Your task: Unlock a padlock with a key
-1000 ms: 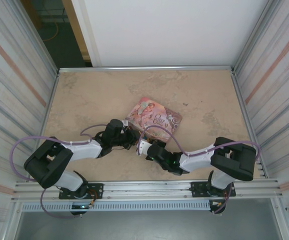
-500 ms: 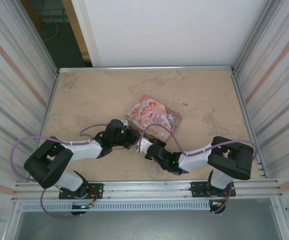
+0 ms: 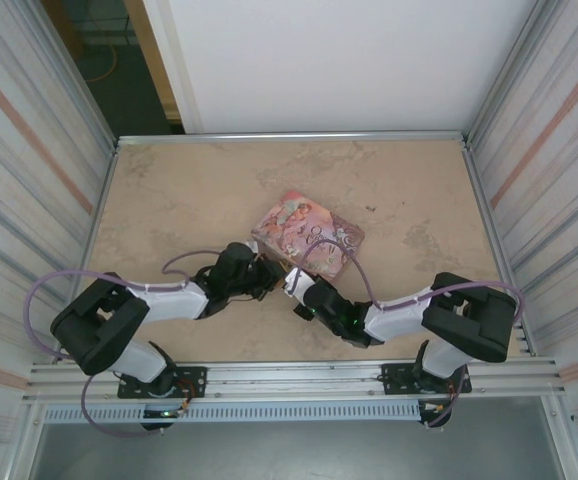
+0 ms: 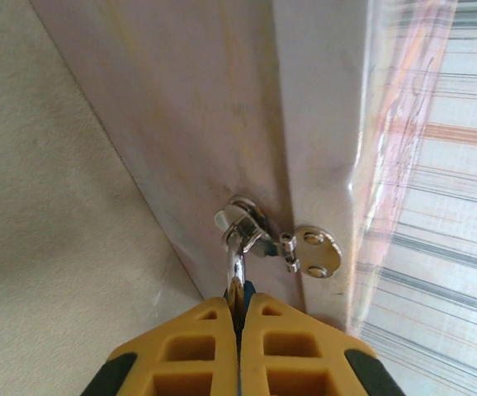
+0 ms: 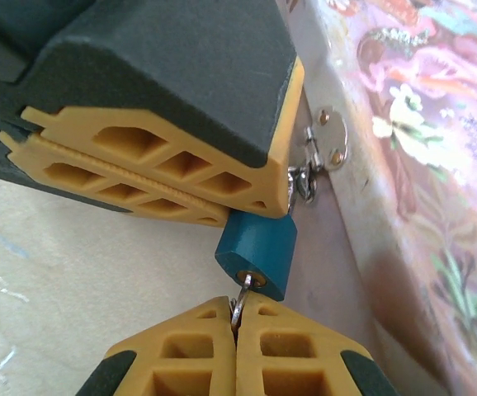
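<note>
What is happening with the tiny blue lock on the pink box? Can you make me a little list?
padlock: blue, hooked through the hasp of the pink tin
key: at the padlock's keyhole
left jaws: shut on the shackle
right jaws: shut on the key
unlocked yet: cannot tell

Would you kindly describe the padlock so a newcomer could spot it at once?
Find the pink illustrated tin mid-table. On its near side, hooked to the silvery hasp, is the padlock: the only blue thing there, a key at its keyhole.
</note>
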{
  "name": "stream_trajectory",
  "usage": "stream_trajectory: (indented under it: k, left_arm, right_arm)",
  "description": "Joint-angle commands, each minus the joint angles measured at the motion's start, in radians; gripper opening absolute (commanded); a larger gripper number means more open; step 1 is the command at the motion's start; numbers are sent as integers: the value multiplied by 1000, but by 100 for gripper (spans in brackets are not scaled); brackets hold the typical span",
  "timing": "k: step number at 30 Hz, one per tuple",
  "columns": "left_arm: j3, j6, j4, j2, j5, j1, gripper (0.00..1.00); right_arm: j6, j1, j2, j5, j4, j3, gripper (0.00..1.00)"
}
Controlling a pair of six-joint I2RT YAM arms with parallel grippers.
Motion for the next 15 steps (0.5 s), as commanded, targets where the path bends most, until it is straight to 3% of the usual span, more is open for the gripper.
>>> stream_trajectory:
  k: [1, 11, 15]
  left_arm:
    - [5, -24, 86, 7, 79, -66, 0]
    - [6, -61, 107, 63, 5, -161, 0]
    - [12, -63, 133, 90, 5, -171, 10]
  right_arm:
    - [106, -27, -28, -76, 58, -21, 0]
    - [176, -61, -103, -136, 15, -117, 0]
    - [197, -65, -137, -151, -22, -142, 0]
